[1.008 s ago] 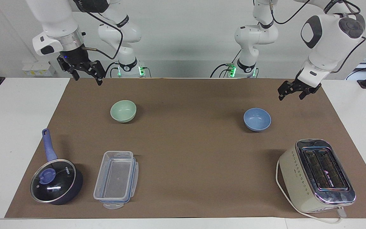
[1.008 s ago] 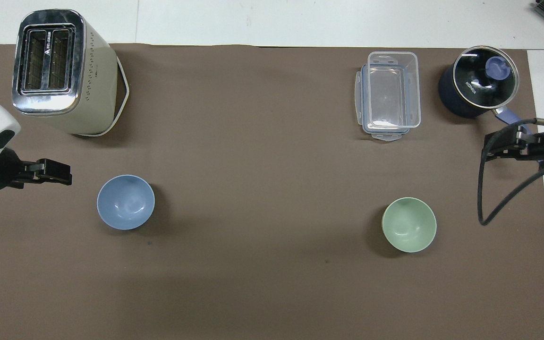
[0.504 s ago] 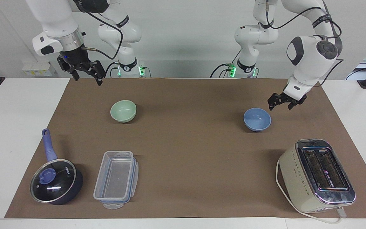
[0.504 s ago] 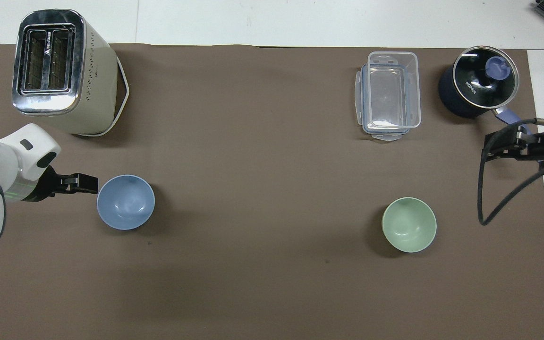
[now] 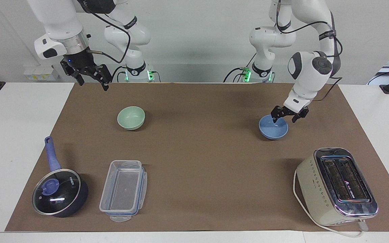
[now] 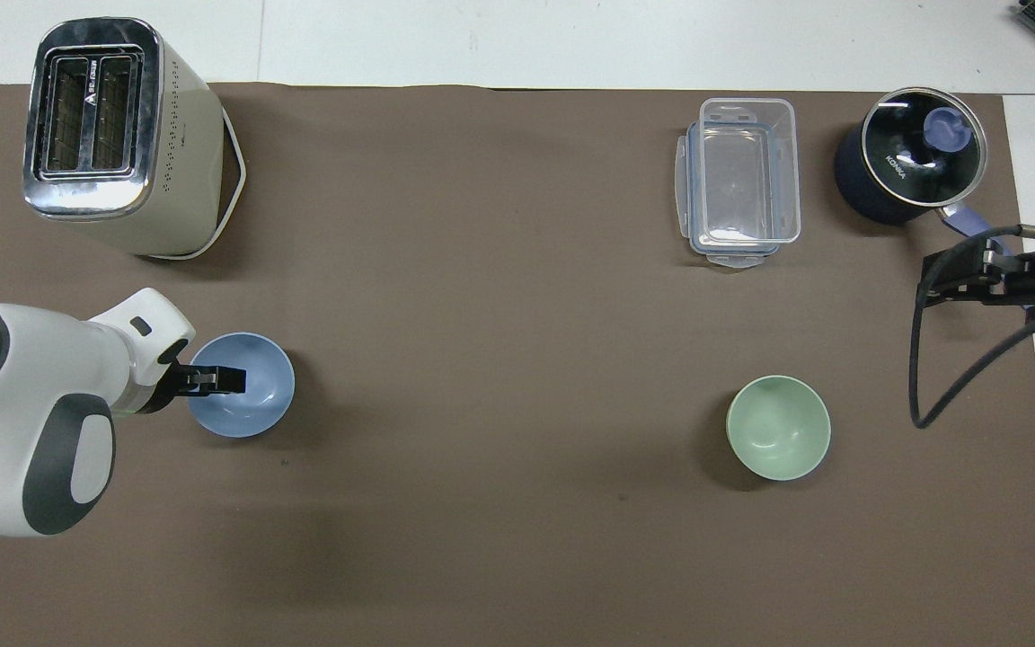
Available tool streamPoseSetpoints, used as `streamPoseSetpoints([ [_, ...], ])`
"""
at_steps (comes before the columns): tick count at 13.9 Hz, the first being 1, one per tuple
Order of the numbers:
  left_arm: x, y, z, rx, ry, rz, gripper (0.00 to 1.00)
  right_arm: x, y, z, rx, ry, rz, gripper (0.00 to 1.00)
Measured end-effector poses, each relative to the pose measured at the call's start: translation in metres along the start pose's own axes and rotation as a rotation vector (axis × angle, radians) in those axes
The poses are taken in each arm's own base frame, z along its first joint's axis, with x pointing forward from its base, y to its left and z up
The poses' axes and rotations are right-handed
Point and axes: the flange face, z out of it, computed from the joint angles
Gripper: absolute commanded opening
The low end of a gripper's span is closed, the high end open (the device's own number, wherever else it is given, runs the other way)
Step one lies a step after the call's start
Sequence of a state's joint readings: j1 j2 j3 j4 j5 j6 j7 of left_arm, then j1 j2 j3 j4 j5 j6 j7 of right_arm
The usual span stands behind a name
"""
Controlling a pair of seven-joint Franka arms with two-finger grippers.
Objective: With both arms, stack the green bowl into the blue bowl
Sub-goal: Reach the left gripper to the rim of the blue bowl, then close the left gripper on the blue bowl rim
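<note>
The green bowl [image 5: 131, 118] [image 6: 778, 428] stands upright on the brown mat toward the right arm's end. The blue bowl [image 5: 274, 130] [image 6: 257, 395] stands upright toward the left arm's end. My left gripper [image 5: 285, 117] [image 6: 216, 380] is open and low at the blue bowl's rim, on the side toward the left arm's end. Whether it touches the rim I cannot tell. My right gripper [image 5: 92, 80] [image 6: 976, 274] is open and empty. It waits high over the mat's edge at the right arm's end, apart from the green bowl.
A cream toaster [image 5: 336, 185] [image 6: 113, 135] stands farther from the robots than the blue bowl. A clear plastic container [image 5: 123, 190] [image 6: 742, 180] and a dark lidded saucepan [image 5: 59, 194] [image 6: 908, 157] with a blue handle lie farther out than the green bowl.
My left arm has swung in from the mat's edge and come down to the blue bowl's rim. The right arm and both bowls have not moved.
</note>
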State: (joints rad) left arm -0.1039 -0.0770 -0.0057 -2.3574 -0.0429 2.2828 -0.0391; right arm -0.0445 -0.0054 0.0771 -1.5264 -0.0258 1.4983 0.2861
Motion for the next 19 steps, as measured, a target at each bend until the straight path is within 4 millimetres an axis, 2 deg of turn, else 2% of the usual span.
streamPoseSetpoints([
  [4,-0.009,-0.001,0.025,0.0,0.004,-0.003,1.0,0.0,0.0,0.0,0.0,0.0,0.0,1.0],
  [5,-0.01,-0.001,0.032,-0.004,0.007,-0.007,0.85,0.0,0.0,0.0,0.0,0.0,0.0,1.0],
  [6,-0.011,0.0,0.037,-0.013,0.01,-0.015,0.42,0.0,0.0,0.0,0.0,0.0,0.0,1.0],
  [7,-0.012,0.002,0.042,-0.025,0.006,-0.028,0.15,0.0,0.0,0.0,0.0,0.0,0.0,1.0],
  [8,-0.013,0.003,0.044,-0.034,0.002,-0.038,0.0,0.0,0.0,0.0,0.0,0.0,0.0,1.0],
  [13,-0.011,0.005,0.042,-0.039,0.01,-0.045,0.0,0.0,0.0,0.001,-0.001,-0.002,0.0,1.0],
  [17,-0.003,0.007,0.026,-0.05,0.014,-0.049,0.0,0.0,0.0,0.001,-0.001,-0.002,0.0,1.0],
  [19,0.008,0.005,0.006,-0.055,-0.005,-0.052,0.0,0.0,0.0,0.001,-0.001,-0.003,0.0,1.0],
])
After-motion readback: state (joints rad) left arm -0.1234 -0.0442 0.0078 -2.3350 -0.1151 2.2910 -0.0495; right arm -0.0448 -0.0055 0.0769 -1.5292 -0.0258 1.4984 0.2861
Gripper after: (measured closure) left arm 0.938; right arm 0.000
